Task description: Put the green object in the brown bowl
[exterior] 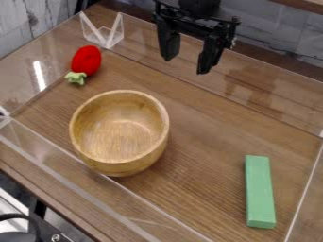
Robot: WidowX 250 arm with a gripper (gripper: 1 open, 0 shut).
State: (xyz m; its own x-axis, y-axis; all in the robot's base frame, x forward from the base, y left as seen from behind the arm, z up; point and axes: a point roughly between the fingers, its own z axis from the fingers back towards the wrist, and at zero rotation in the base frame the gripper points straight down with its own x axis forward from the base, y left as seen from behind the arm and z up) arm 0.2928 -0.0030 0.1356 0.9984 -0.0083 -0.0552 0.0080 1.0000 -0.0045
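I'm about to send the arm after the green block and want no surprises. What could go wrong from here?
1. The green block lies flat near the clear wall on the right, so a gripper finger may hit the wall or slip off the thin block.
2. The open gripper hangs at the far side, so its path may clip the brown bowl rim.
3. The red strawberry toy has green leaves and could be mistaken for the target.
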